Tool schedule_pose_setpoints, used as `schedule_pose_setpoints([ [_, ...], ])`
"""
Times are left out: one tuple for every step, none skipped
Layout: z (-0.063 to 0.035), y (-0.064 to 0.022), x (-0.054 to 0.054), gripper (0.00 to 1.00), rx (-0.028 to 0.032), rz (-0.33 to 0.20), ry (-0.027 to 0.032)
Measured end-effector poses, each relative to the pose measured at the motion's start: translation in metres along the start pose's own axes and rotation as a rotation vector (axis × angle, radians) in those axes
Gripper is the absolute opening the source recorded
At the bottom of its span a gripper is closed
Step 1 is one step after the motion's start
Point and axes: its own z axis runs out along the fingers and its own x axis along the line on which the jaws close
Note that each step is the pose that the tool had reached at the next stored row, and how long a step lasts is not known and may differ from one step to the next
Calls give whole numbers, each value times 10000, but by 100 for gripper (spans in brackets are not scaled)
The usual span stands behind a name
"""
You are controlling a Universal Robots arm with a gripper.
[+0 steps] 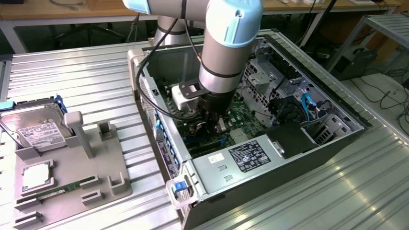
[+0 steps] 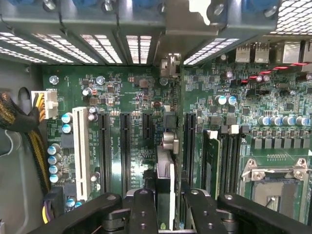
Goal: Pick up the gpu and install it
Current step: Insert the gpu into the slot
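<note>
On the exterior view's left, a grey parts holder [image 1: 96, 167] sits on the ribbed metal table [image 1: 76, 76], toward the table's near left corner. A silver hard drive [image 1: 35, 129] with a white label stands in the holder's far left corner, a square silver chip [image 1: 37, 175] lies flat nearer the front edge, and a narrow green RAM stick [image 1: 64, 187] rests in a slot just beside it. Right of the holder, the open computer case [image 1: 319, 96] lies on its side across the middle of the table, with its silver power supply [image 1: 246, 158] at the near end. The robot arm [image 1: 223, 57] reaches down into the case over the motherboard [image 1: 246, 112]. In the wrist view, the gripper [image 2: 165, 204] is clamped on the gpu [image 2: 165, 161], seen edge-on as a thin card standing upright between the black fingers [image 2: 144, 209], its metal bracket end [image 2: 170, 66] toward the case's slotted rear wall [image 2: 112, 46]. The card stands over the green board in line with the dark expansion slots [image 2: 124, 146], between them and another dark slot [image 2: 189, 146]; whether its lower edge is seated cannot be told. A white slot [image 2: 80, 151] lies toward the cable side, and the empty CPU socket [image 2: 273, 187] sits at the board's opposite side.
</note>
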Motion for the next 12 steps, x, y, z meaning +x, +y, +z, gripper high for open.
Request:
schedule_pose_setpoints([
  [13, 0, 0, 27, 4, 1, -6],
  [18, 0, -1, 27, 9, 2, -16],
  [18, 0, -2, 27, 10, 2, -17],
  [18, 0, -1, 27, 9, 2, -16],
  [18, 0, -1, 27, 10, 2, -15],
  [18, 0, -1, 27, 9, 2, -15],
  [18, 0, -1, 27, 9, 2, -14],
  [17, 0, -1, 27, 17, 1, -14],
  [23, -2, -5, 27, 36, 1, -39],
  [19, -1, -4, 29, 36, 0, -33],
  [-12, -2, -7, 29, 48, 0, -17],
  [-40, -3, -11, 35, 64, -1, -9],
])
